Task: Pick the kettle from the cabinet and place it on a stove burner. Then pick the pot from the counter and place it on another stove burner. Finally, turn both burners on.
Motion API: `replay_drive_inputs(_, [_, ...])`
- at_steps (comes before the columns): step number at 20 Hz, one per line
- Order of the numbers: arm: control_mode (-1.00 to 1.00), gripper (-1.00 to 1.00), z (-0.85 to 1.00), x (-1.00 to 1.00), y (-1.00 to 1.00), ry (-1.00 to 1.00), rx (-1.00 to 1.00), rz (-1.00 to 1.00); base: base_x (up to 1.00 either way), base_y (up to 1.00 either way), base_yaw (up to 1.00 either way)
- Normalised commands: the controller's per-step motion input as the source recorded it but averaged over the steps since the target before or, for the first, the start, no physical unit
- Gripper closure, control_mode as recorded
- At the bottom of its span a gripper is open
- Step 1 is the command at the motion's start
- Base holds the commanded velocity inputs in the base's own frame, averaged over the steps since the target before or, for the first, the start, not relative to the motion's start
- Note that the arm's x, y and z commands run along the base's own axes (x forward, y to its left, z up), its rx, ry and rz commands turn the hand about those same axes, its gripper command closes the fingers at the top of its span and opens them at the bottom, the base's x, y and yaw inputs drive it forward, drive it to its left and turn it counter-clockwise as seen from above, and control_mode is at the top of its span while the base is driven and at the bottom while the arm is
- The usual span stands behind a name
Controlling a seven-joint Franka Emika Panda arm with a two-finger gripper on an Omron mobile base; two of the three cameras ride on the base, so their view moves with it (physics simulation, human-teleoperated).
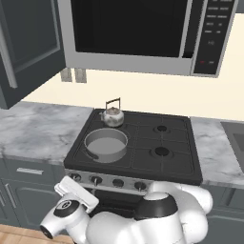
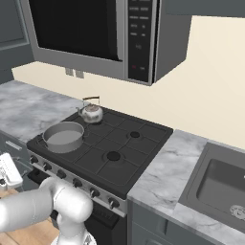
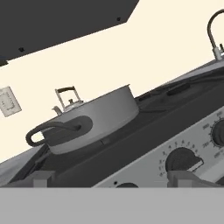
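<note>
A black cooktop [image 1: 143,143] sits between marble counters [image 1: 38,128] (microwave [image 1: 143,33] above). The kettle [image 1: 113,116] stands rear-left, the pot [image 1: 106,144] front-left. The gripper [image 3: 111,179], jaws wide and empty, faces the knobs [image 3: 181,159].

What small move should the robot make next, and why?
Probably ease the open gripper forward onto a front knob. The kettle and the pot already sit on the two left burners, and the knobs lie just ahead of the fingertips.
</note>
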Motion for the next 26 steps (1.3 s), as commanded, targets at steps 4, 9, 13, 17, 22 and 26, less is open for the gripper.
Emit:
replay_drive_inputs(4, [-1.0, -1.0, -0.08, 0.17, 0.09, 0.0, -0.01, 0.0, 0.0, 0.0, 0.0])
replay_drive_inputs(9, [-1.0, -1.0, -0.04, 0.23, 0.09, 0.0, -0.01, 0.0, 0.0, 0.0, 0.0])
replay_drive_inputs(13, [-1.0, -1.0, -0.02, 0.26, 0.06, 0.0, 0.0, 0.03, 0.0, 0.0, 0.0])
replay_drive_inputs(17, [-1.0, -1.0, -0.12, 0.22, 0.13, 0.0, -0.03, 0.06, 0.0, 0.0, 0.0])
replay_drive_inputs(22, [-1.0, -1.0, -0.22, 0.13, 0.12, 0.0, -0.05, 0.07, 0.0, 0.0, 0.0])
replay_drive_inputs(26, [-1.0, -1.0, -0.2, 0.16, 0.1, 0.0, -0.04, 0.07, 0.0, 0.0, 0.0])
